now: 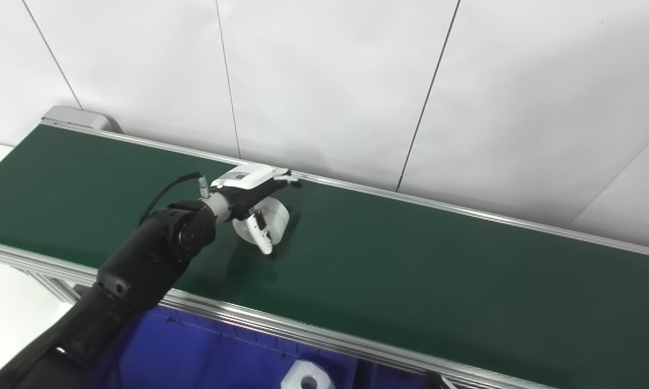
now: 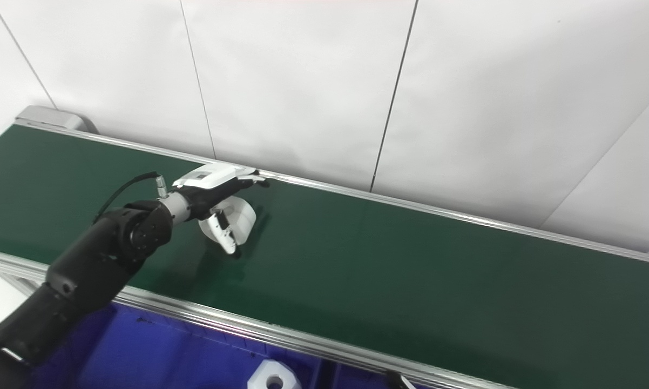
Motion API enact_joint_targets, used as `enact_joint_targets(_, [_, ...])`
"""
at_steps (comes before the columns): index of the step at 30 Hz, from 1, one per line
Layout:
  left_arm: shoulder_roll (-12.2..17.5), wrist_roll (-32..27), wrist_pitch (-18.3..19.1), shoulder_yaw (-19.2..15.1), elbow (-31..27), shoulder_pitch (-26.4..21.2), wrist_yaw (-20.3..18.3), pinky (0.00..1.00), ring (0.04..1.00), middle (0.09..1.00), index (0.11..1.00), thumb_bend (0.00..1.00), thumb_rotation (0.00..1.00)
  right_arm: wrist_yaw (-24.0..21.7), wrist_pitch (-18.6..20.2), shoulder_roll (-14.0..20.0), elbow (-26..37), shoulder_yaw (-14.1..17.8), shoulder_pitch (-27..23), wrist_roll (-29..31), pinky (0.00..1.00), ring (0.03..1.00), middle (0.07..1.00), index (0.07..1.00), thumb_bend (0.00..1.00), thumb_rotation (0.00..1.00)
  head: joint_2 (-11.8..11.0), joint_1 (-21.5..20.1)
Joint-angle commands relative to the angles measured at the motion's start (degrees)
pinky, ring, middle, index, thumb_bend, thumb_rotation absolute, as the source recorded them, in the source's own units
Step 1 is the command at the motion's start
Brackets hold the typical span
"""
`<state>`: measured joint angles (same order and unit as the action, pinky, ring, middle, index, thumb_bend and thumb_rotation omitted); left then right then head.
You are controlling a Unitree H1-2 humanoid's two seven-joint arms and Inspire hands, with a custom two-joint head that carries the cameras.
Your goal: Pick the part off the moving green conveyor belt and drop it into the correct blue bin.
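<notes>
Over the middle of the green conveyor belt (image 1: 411, 259) my left hand (image 1: 254, 197) reaches out from my black arm (image 1: 151, 254), which comes in from the lower left corner. The hand's white back faces up and its fingers (image 1: 284, 178) stretch toward the belt's far aluminium rail (image 1: 465, 212), while the thumb (image 1: 262, 235) points down and forward. Between thumb and fingers sits the white part (image 1: 275, 216), a rounded, ring-like piece. My hand is still open around it from above and from the near side, so I am not gripping it yet; a dark shadow lies on the green surface just under and beside it. A black cable (image 1: 165, 194) loops from my wrist back to the forearm.

Below the belt's near rail (image 1: 281, 324), at the bottom of the view, is a blue bin (image 1: 195, 351). A second white part (image 1: 307, 376) with a round hole in its top lies inside it, cut off by the lower edge. Behind the belt stands a white panelled wall (image 1: 330, 81), and a grey end housing (image 1: 76, 116) shows at the belt's far left corner. A bit of my right hand shows at the bottom edge in both views.
</notes>
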<state>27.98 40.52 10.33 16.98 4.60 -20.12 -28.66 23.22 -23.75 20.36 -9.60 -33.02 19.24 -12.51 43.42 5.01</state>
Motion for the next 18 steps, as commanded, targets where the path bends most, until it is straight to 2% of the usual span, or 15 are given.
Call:
enact_joint_targets(1, [1.95,0.40,2.17,0.17,-1.98,-1.51,-2.05,1.00,1.000,1.000,0.892,0.99,0.11,0.41,-3.18,0.19,2.13,0.47,0.38,0.63,0.75,0.797,0.821,0.882,0.87,0.41,0.06,0.12])
enact_joint_targets(5, [2.87,-0.15,5.26,1.03,-2.51,-1.56,-6.30,1.00,1.000,1.000,0.899,0.98,0.08,0.03,-3.18,0.34,2.53,0.61,0.51,1.00,0.75,0.799,0.825,0.884,0.86,0.40,0.17,0.36])
enact_joint_targets(6, [2.60,-1.32,4.07,0.33,-1.97,-0.97,-4.96,1.00,1.000,1.000,0.899,0.98,0.08,-0.04,-3.18,0.34,2.59,0.74,0.56,0.93,0.76,0.799,0.825,0.884,0.86,0.40,0.26,0.31])
enact_joint_targets(7, [2.38,-2.22,3.11,-0.21,-1.56,-0.53,-3.83,0.84,0.912,0.930,0.833,0.91,0.03,-0.11,-3.18,0.33,2.62,0.84,0.60,0.89,0.75,0.797,0.826,0.885,0.86,0.40,0.26,0.31])
enact_joint_targets(8, [2.03,-3.24,1.96,-0.79,-0.69,-0.07,-2.47,0.79,0.882,0.905,0.810,0.89,0.02,-0.02,-3.18,0.37,2.61,0.84,0.58,0.81,0.74,0.797,0.826,0.886,0.86,0.40,0.25,0.21])
enact_joint_targets(11, [0.97,-3.92,-2.96,-1.39,2.55,0.85,4.27,0.59,0.694,0.768,0.676,0.71,0.00,0.35,-3.18,0.43,2.56,0.95,0.54,0.32,0.74,0.794,0.827,0.886,0.86,0.41,0.38,0.33])
enact_joint_targets(12, [0.35,-4.39,-4.98,-1.91,3.77,1.21,7.36,0.53,0.583,0.701,0.634,0.60,0.00,0.09,-3.18,0.44,2.68,1.04,0.60,0.56,0.74,0.796,0.827,0.887,0.86,0.41,0.41,0.38])
enact_joint_targets(13, [-0.15,-4.82,-6.88,-2.30,4.91,1.47,9.93,0.47,0.481,0.592,0.559,0.54,0.00,-0.12,-3.18,0.43,2.79,1.13,0.64,0.79,0.75,0.799,0.829,0.888,0.86,0.40,0.44,0.44])
enact_joint_targets(14, [-0.43,-5.14,-8.11,-2.52,5.64,1.61,11.56,0.40,0.455,0.551,0.525,0.50,0.00,-0.30,-3.18,0.42,2.90,1.21,0.70,0.97,0.75,0.797,0.830,0.888,0.86,0.40,0.49,0.51])
enact_joint_targets(18, [-4.14,-6.92,-17.90,-4.60,12.36,3.00,23.78,0.40,0.470,0.535,0.459,0.48,0.00,-0.45,-3.18,0.51,3.21,1.22,0.75,1.32,0.74,0.793,0.832,0.888,0.86,0.40,0.81,0.19])
